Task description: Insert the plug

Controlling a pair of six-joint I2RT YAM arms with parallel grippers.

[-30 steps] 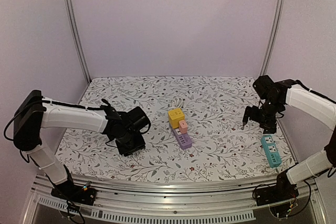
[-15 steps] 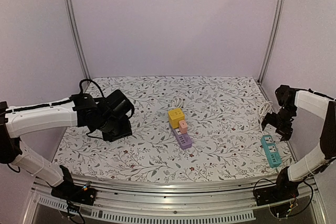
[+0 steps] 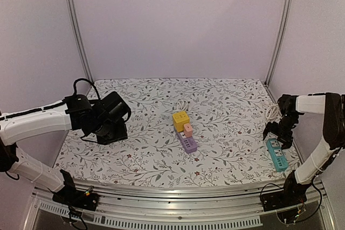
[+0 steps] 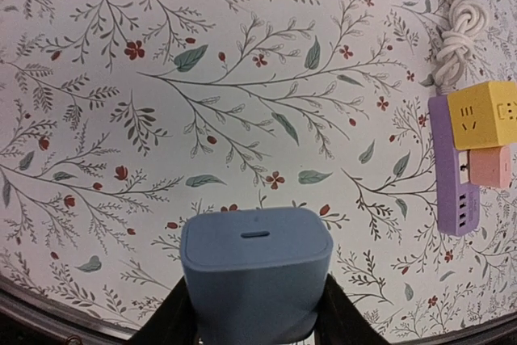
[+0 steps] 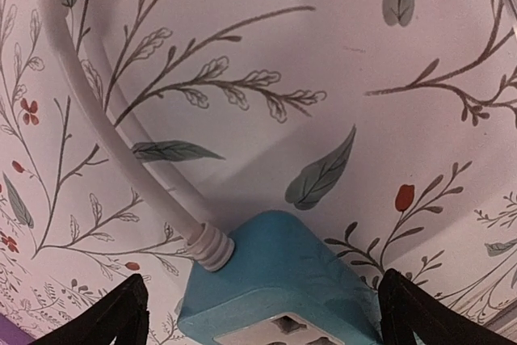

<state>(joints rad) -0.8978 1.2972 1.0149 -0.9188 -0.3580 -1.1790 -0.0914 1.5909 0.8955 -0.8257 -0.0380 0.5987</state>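
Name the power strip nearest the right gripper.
The teal power strip, directly at the right gripper by the table's right edge; the purple power strip lies mid-table.

The top external view looks down from above and behind the arm bases, over the whole floral tabletop (image 3: 161, 160). The left wrist camera looks down from well above, the blue plug (image 4: 256, 280) between its jaws and the purple strip (image 4: 440, 159) far right of them. The right wrist camera hangs close over the teal strip (image 5: 275, 272), whose end lies between its jaws. The top view shares both strips
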